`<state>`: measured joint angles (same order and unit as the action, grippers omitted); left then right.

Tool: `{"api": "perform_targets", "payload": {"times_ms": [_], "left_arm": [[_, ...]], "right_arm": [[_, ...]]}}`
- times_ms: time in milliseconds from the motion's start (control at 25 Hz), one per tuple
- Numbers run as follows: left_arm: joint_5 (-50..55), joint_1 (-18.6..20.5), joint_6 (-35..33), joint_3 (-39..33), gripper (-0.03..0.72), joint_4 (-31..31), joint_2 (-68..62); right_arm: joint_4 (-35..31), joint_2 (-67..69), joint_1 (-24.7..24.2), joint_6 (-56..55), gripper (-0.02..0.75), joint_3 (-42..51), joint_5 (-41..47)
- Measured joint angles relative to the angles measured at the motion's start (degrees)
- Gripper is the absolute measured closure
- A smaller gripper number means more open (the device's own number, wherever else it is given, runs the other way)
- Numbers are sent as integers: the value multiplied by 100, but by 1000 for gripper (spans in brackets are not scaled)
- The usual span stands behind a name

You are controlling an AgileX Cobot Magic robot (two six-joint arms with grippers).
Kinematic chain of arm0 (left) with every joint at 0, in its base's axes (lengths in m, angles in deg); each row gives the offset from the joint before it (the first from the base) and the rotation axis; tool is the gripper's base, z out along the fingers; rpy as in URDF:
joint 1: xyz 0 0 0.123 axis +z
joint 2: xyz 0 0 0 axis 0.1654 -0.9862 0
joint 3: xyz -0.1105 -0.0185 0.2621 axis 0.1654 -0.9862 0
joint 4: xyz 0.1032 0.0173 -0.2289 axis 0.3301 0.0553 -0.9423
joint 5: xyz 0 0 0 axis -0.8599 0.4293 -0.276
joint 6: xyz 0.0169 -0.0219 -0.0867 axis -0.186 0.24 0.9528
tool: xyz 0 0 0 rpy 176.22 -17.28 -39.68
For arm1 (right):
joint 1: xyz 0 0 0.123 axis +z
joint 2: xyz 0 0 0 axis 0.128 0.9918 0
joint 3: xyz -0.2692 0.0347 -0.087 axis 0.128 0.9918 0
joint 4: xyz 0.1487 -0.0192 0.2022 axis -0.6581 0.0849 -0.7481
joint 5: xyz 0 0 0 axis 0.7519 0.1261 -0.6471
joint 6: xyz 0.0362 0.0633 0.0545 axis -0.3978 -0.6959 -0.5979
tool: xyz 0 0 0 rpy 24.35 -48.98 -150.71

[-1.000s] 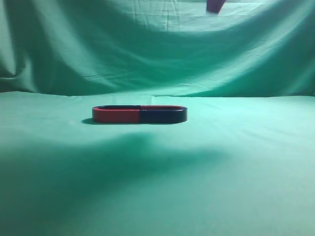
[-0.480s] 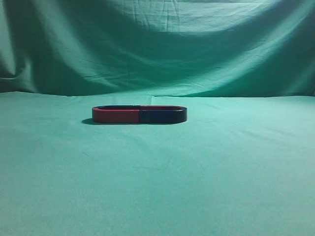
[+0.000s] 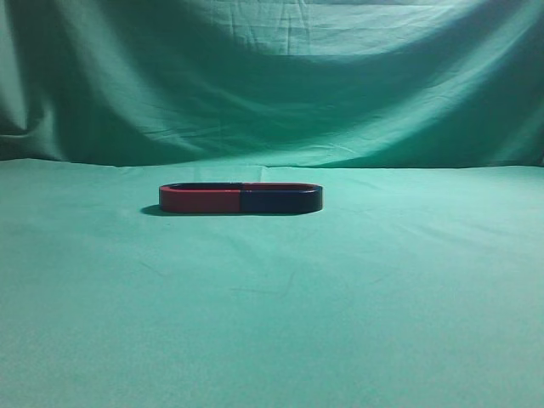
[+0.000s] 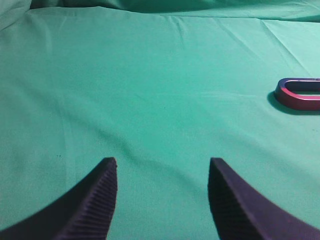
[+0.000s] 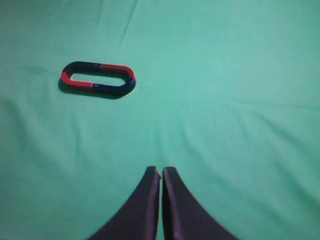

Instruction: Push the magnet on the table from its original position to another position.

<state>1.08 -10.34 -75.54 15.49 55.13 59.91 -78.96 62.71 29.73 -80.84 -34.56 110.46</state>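
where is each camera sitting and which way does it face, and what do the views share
Exterior view: sits low at table height, facing the curtain across the table; red-and-navy magnet in the middle; no robot parts.
Left wrist view: slants down over the cloth; open left end effector at the bottom; magnet's red end at the right edge.
Right wrist view: looks down from higher; shut right end effector at the bottom; the whole magnet loop upper left.
Shared: all three show the magnet and green cloth.
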Motion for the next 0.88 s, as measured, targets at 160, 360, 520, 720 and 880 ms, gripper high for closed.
{"api": "perform_targets", "payload": {"times_ms": [160, 360, 520, 720, 880], "left_arm": [[0, 0, 0, 0, 316, 0, 0], [0, 0, 0, 0, 316, 0, 0], [0, 0, 0, 0, 316, 0, 0], [0, 0, 0, 0, 316, 0, 0], [0, 0, 0, 0, 316, 0, 0]], "right_arm": [[7, -877, 0, 128, 738, 664, -288], [44, -1394, 0, 141, 738, 919, -52], [56, -1416, 0, 150, 738, 1068, -359], [56, -1431, 0, 253, 738, 1599, -1444], [91, -1729, -67, 298, 738, 2407, -2451]]}}
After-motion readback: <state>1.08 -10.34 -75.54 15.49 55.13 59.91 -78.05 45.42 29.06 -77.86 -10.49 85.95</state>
